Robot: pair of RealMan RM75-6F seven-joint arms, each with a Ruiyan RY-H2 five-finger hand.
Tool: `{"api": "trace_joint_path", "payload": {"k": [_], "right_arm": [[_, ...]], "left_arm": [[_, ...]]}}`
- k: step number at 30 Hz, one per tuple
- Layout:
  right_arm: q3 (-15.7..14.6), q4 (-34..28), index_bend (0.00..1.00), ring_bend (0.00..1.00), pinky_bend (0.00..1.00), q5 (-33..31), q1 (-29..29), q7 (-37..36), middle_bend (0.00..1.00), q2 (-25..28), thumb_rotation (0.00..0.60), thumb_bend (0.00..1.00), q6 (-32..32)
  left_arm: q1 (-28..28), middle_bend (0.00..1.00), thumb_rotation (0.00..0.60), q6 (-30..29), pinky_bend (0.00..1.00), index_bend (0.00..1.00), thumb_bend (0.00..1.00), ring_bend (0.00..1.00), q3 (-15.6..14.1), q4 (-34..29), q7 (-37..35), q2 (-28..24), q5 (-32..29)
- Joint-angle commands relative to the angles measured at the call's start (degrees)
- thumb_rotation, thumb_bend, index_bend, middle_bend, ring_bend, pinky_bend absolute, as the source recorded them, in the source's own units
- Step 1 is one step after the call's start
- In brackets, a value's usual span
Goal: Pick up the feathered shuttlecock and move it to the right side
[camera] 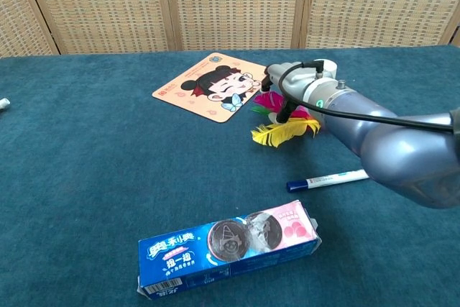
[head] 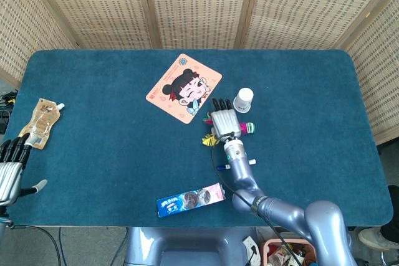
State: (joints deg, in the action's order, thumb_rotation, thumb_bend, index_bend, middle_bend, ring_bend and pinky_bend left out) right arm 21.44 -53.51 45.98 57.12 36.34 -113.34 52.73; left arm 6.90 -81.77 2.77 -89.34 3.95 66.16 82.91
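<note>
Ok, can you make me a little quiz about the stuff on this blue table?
1. True or false: the pen lies between the shuttlecock and the cookie box in the chest view.
2. What is nearest the white cup? A) snack pouch B) right hand C) cookie box
3. Fill in: the cartoon girl is printed on the ____.

Key: 1. True. 2. B; the right hand is over the shuttlecock, right beside the cup. 3. Mat.
</note>
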Motion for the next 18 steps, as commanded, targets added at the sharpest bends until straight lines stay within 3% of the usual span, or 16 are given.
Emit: {"api": "trace_joint_path", "payload": {"k": [1,18], "right_arm": [[-0.1,0.1,0.44,0.00,0.07,0.0,-0.1,0.0,0.05,-0.1,0.600,0.40,0.0],[-0.3,-2.3,0.51,0.00,0.09,0.4,-1.3,1.0,0.10,0.9,0.600,0.41,2.1]], "left_arm": [[0.1,0.00,0.600,0.1,0.00,0.00,0.15,0.00,0.0,0.0,0.1,0.0,0.0],[0.1,0.00,0.600,-0.1,0.00,0.00,0.15,0.00,-0.4,-0.3,0.2,0.0,0.7]]}}
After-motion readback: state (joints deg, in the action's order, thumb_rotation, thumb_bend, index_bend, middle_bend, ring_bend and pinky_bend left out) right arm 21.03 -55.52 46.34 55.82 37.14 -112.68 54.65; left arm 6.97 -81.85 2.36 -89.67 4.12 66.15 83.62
